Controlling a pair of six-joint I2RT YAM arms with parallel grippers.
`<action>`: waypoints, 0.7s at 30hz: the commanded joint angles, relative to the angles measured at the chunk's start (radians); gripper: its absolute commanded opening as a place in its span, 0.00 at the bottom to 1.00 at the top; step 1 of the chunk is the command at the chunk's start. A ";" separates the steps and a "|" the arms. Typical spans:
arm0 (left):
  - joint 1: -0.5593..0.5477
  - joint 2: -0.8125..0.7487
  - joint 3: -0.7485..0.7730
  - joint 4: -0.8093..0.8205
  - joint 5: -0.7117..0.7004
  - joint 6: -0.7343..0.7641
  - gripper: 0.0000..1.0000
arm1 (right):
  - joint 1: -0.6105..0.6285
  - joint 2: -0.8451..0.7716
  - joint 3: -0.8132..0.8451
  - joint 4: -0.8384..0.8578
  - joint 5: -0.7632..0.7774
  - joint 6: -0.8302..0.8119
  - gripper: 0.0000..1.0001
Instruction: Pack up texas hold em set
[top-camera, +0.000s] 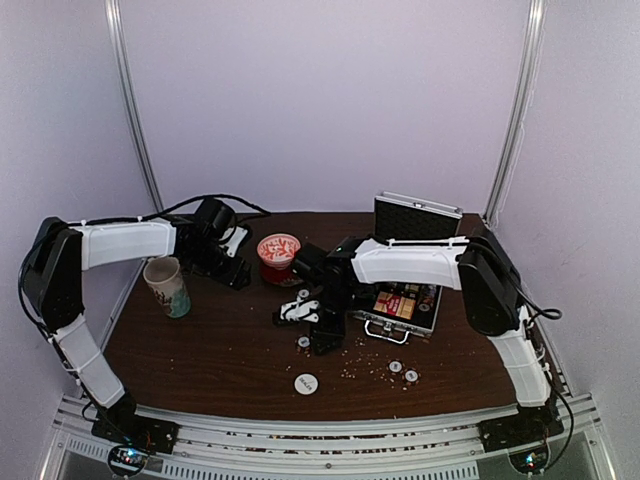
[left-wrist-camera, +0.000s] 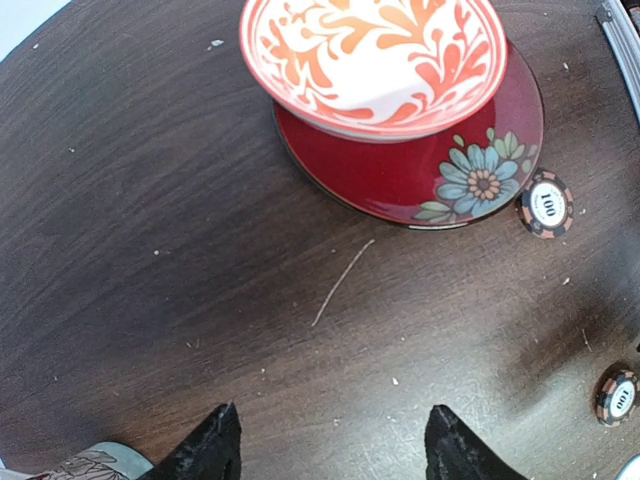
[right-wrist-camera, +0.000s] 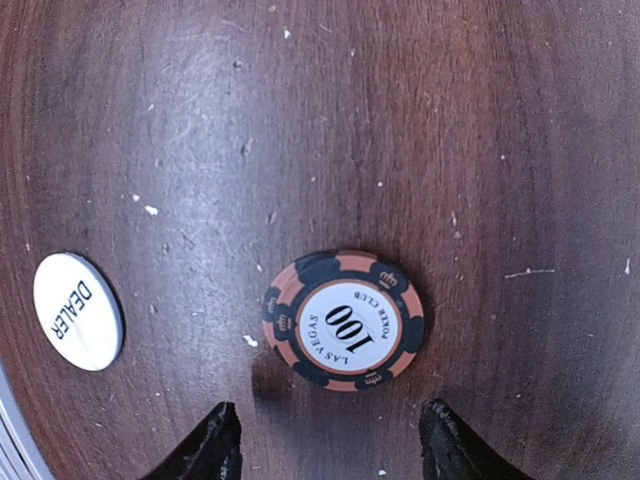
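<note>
While card box (top-camera: 400, 303) sits in open briefcase (top-camera: 417, 218), chips (right-wrist-camera: 343, 320) and dealer disc (right-wrist-camera: 77, 310) lie loose on table (top-camera: 200, 340). Left gripper (left-wrist-camera: 330, 450), right gripper (right-wrist-camera: 330, 445): jaws apart, empty.

On table (top-camera: 200, 350), right rear: briefcase (top-camera: 418, 225), lid up, card box (top-camera: 400, 304) inside. Left of it: bowl (left-wrist-camera: 375, 50) on saucer (left-wrist-camera: 400, 170), first chip (left-wrist-camera: 546, 203) just beside saucer rim. Far left: paper cup (top-camera: 168, 287). Front centre: dealer disc (top-camera: 306, 383), second chip (right-wrist-camera: 345, 320) behind it, third chip (top-camera: 395, 367) and fourth chip (top-camera: 411, 376) side by side to its right.
</note>
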 joint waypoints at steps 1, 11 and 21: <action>0.013 -0.024 -0.002 0.043 0.028 0.011 0.64 | 0.022 0.029 0.049 -0.028 -0.009 0.000 0.61; 0.016 -0.022 -0.005 0.045 0.043 0.010 0.63 | 0.035 0.086 0.116 -0.026 -0.008 0.025 0.59; 0.017 -0.023 -0.005 0.044 0.043 0.011 0.63 | 0.039 0.114 0.145 -0.011 0.010 0.058 0.57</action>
